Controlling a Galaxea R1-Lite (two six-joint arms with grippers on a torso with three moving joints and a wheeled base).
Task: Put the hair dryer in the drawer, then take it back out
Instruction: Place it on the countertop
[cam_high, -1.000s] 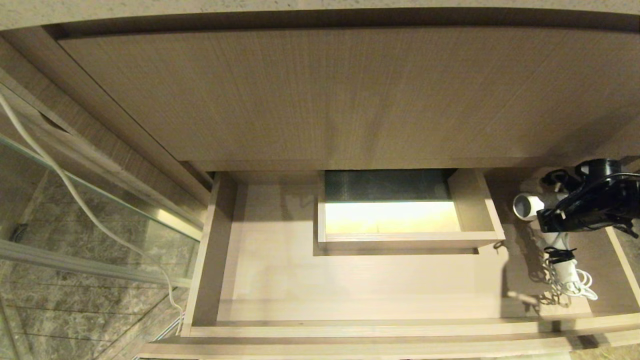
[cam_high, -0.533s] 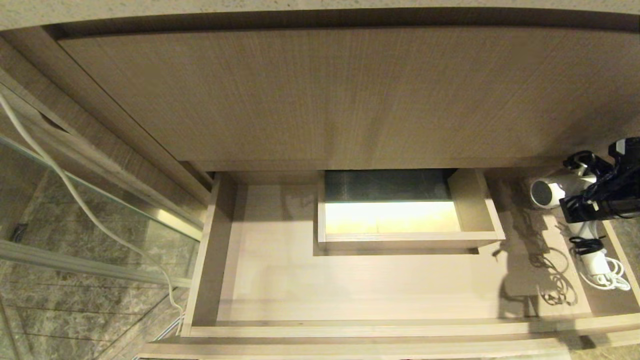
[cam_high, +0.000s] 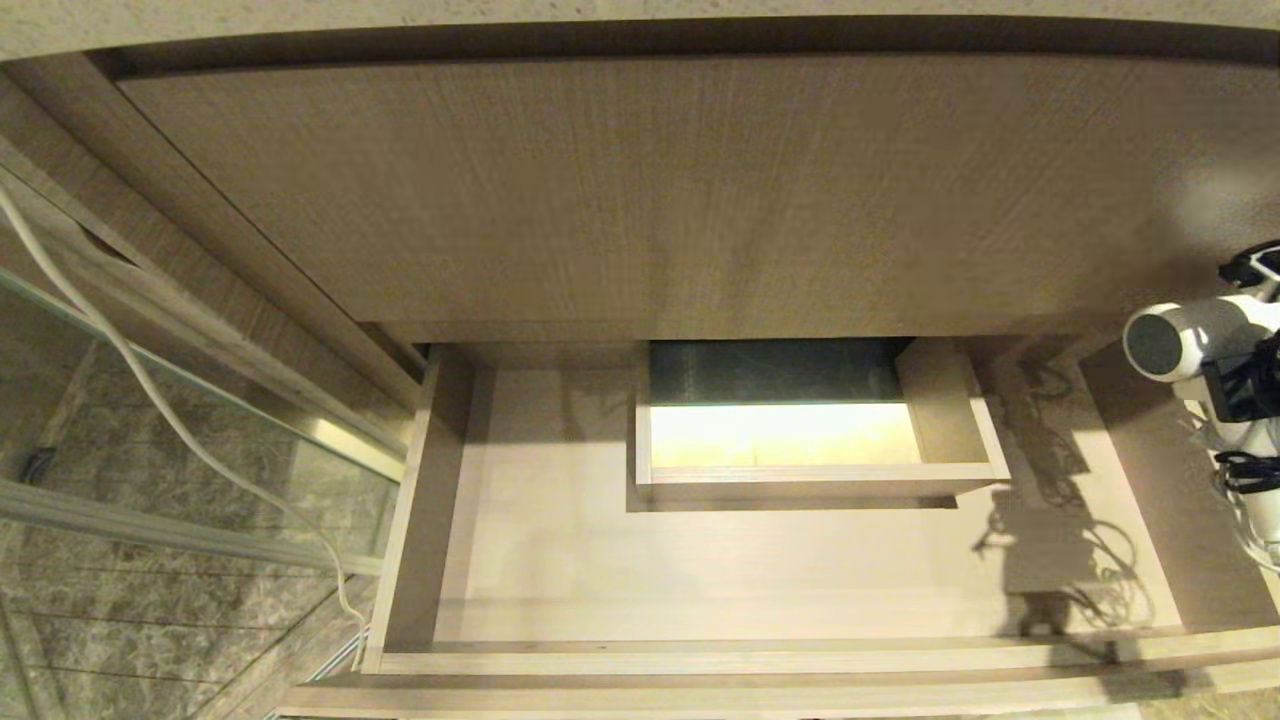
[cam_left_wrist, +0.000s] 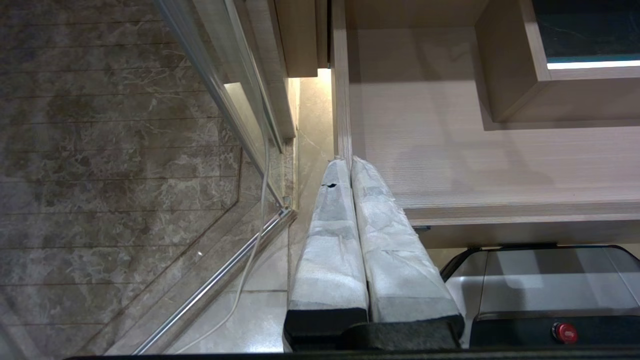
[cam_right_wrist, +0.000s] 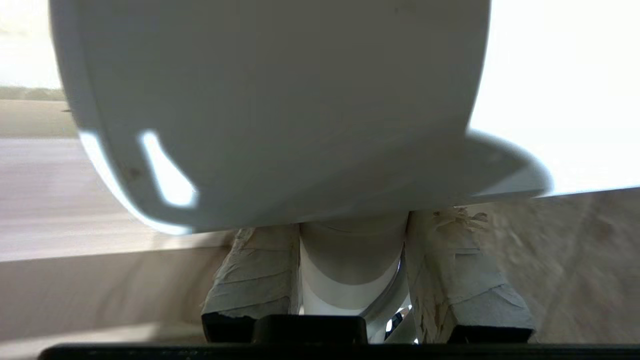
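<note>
- Clamping the handle of the white glossy hair dryer (cam_high: 1195, 340), the right gripper (cam_high: 1240, 388) sits at the far right edge of the head view, mostly cut off by the frame; only a dark block of it shows against the dryer.
- From the right wrist view, two tape-wrapped fingers (cam_right_wrist: 257, 272) press on either side of the white handle, with the fat barrel (cam_right_wrist: 280, 110) filling most of the picture and hiding what lies beyond it.
- The dryer's dark grey round opening (cam_high: 1153, 345) faces left, and the barrel hangs above the right end of the wide shallow light wood-grain drawer (cam_high: 700, 570), clear of its floor; its shadow falls on the drawer floor to the left of it.
- The white cord (cam_high: 1250, 520) with a black tie hangs below the handle and runs off the right edge, so its plug cannot be made out.
- The drawer stands pulled out, its boxed rectangular cut-out (cam_high: 790, 430) at the far middle, lit pale inside with a dark surface behind.
- The drawer's front face is not visible from above.
- The left gripper (cam_left_wrist: 350, 175) is parked low beside the drawer's left wall, its two wrapped fingers (cam_left_wrist: 330, 235) pressed together on nothing; it is out of the head view.
- A thin white cable (cam_high: 150, 400) trails across the glass panel (cam_high: 200, 470) at left.
</note>
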